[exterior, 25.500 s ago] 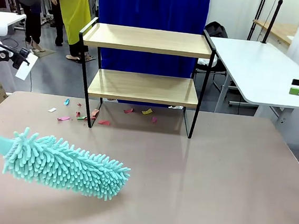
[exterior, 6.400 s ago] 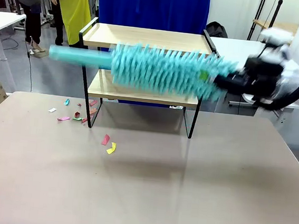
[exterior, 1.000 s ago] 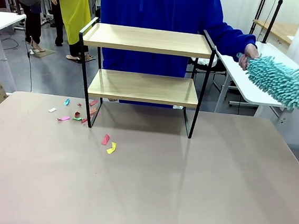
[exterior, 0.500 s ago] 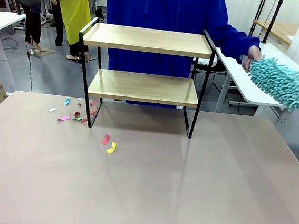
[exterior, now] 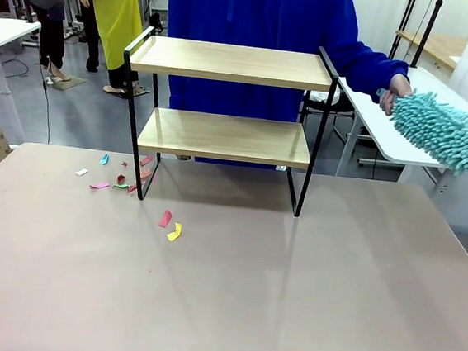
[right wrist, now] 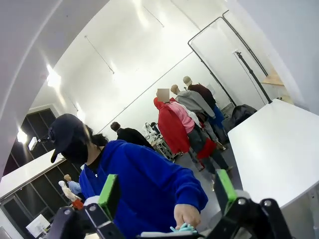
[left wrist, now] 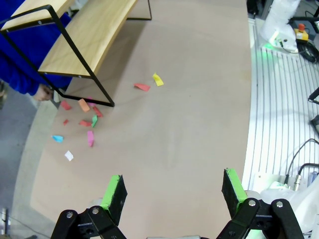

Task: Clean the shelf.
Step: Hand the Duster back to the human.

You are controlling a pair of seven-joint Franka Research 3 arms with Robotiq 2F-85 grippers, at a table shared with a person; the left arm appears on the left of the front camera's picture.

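The shelf, two light wooden boards in a thin black frame, stands at the far edge of the brown table; both boards are bare. In the left wrist view the shelf sits at the upper left. My left gripper hangs open high above the table with nothing between its green pads. My right gripper is open too, pointing up and away from the table toward the person in blue. That person's hand holds a teal fluffy duster over the white side table.
Several small coloured paper scraps lie on the table by the shelf's left legs, with a pink and a yellow one further forward. A white side table stands at the right. People stand at the back left.
The teal duster has gone from my left gripper to the person's hand over the white side table. Nothing else has moved.
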